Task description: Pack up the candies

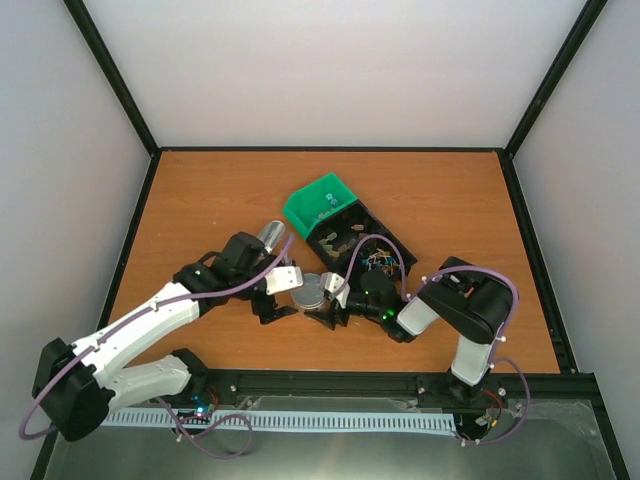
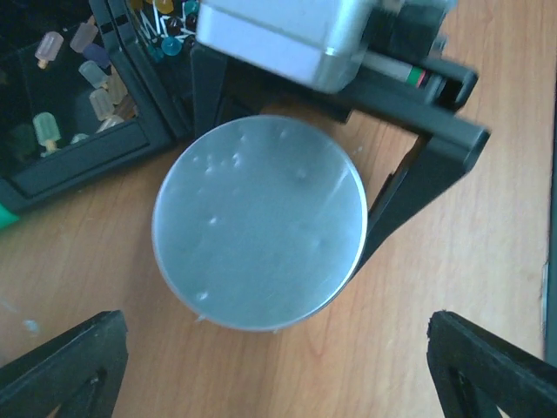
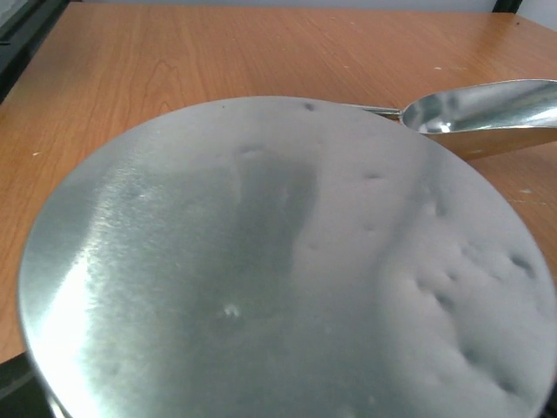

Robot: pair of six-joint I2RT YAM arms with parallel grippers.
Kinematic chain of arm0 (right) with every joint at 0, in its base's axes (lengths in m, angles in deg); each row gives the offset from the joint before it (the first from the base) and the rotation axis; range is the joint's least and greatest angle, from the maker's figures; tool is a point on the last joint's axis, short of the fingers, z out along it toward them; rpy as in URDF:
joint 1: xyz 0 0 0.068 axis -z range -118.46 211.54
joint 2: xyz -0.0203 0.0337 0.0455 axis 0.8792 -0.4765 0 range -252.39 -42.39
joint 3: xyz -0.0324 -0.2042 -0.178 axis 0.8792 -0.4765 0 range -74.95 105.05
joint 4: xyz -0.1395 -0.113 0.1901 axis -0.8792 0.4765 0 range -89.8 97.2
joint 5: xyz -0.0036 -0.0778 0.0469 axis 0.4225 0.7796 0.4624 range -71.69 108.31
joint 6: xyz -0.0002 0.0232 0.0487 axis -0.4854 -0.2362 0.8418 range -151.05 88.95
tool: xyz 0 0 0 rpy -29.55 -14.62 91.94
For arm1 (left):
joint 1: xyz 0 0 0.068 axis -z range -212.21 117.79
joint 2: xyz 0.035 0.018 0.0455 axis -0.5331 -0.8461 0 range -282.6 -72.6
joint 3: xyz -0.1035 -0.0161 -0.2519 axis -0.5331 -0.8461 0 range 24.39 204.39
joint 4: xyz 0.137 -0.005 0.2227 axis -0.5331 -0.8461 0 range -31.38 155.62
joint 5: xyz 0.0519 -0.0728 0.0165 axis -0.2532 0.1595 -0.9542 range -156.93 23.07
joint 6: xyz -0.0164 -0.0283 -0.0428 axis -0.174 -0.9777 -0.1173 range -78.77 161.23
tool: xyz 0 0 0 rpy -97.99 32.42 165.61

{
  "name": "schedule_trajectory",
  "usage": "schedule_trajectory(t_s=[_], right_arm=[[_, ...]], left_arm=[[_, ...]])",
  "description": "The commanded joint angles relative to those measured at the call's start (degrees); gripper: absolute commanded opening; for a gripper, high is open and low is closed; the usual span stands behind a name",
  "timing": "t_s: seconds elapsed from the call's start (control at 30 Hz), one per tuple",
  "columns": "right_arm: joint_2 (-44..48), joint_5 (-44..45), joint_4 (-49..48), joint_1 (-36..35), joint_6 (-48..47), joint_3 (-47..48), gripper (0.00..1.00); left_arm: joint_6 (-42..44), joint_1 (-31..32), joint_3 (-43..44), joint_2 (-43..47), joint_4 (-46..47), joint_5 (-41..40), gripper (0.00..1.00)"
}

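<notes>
Two claws meet at one metal tin [image 1: 308,292] near the middle of the table [image 1: 200,200]. The right gripper [image 1: 333,308] has its black fingers [image 2: 426,174] on either side of the tin's round top, at about eleven and three o'clock in the left wrist view. It looks clenched on the rim, though the contact itself is hidden behind the disc. The left gripper [image 2: 278,370] hangs over the tin, spread wide and holding nothing.

The candies [image 2: 94,77] lie loose in a compartment of the black tray [image 1: 360,245], at about one o'clock from the tin in the overhead view. They are small pastel pieces in pink, green and white. Thin coloured sticks [image 2: 165,19] fill a neighbouring compartment. A green bin [image 1: 322,205] touches the tray at its eleven o'clock end. A metal scoop [image 1: 272,235] rests on the table at about eleven o'clock from the tin, close by the left arm.

The candies are probably light, hard and smooth, so they would likely skid or pop out of two stiff fingers, and taking them singly would be slow. The scoop looks the better tool, held by its narrow handle end with the bowl level. The tin is rigid but slick, so its rim or side wall is the place to grip it
</notes>
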Motion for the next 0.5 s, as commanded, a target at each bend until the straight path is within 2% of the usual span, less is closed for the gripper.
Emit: schedule_trajectory(t_s=[0.0, 0.2, 0.37, 0.47], right_arm=[[-1.21, 3.06, -1.7, -0.77, 0.99, 2.01, 0.63], [-2.08, 4.56, -1.37, -1.63, 1.08, 3.14, 0.63], [-2.78, 4.92, -1.31, -2.09, 1.35, 3.79, 0.64], [-3.11, 4.97, -1.11, -2.16, 1.43, 3.98, 0.64]], left_arm=[[-10.83, 2.09, 0.95, -2.35, 4.09, 2.18, 0.98], [-19.23, 2.76, 1.27, -7.67, 11.62, -0.45, 1.0], [-21.04, 3.59, 0.7, -10.88, 15.68, -4.92, 1.0], [-20.63, 3.75, 0.11, -11.59, 17.35, -3.5, 1.0]])
